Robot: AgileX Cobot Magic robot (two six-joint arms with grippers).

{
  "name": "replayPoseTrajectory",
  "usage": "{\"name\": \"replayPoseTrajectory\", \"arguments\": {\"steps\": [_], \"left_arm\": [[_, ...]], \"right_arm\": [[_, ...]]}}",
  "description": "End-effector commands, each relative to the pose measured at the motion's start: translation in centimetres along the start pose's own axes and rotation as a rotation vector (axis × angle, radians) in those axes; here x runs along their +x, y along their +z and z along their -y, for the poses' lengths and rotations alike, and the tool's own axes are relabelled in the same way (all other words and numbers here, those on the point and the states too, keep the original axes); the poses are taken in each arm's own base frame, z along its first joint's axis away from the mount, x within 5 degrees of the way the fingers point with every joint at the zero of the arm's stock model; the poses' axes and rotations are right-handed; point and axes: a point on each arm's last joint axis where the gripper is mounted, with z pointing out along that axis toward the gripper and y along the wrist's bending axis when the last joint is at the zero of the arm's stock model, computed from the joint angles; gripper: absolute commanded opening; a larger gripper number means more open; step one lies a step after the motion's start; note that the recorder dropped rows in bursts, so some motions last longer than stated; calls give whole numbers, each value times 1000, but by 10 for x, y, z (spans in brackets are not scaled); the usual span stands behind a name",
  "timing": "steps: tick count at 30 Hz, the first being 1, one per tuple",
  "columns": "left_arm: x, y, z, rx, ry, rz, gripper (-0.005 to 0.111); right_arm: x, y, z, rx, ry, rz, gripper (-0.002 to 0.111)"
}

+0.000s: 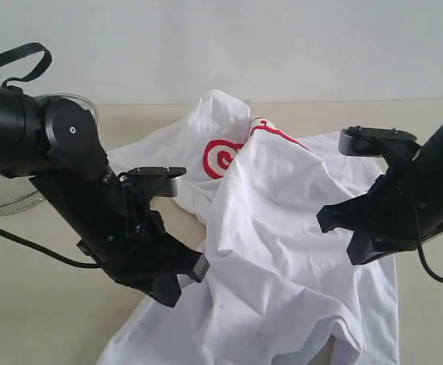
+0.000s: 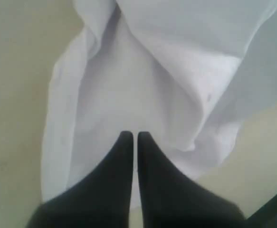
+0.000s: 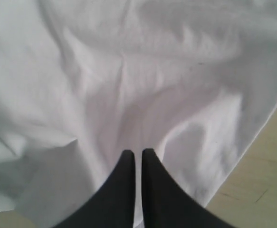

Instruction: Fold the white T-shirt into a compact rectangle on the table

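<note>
Matte black left gripper (image 2: 134, 137), tapered fingers (image 2: 114, 185); black cable (image 1: 23, 245).

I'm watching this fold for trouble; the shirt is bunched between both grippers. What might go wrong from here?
1. The shirt is heaped and creased, its red print buckled; folding now would likely trap wrinkles.
2. The left gripper and right gripper, both shut, seem to pinch cloth only at their tips, so it may slip out.
3. A wire mesh basket sits partly hidden behind the left arm; a swing might knock it.
</note>
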Motion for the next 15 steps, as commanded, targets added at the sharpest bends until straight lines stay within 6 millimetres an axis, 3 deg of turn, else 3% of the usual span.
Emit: {"name": "replayPoseTrajectory", "arguments": {"steps": [1, 15], "left_arm": [[0, 11, -1, 9, -41, -21, 4], [-3, 33, -16, -66, -70, -36, 4]], "right_arm": [[2, -2, -1, -12, -8, -4, 0], [2, -2, -5, -50, -30, -9, 0]]}}
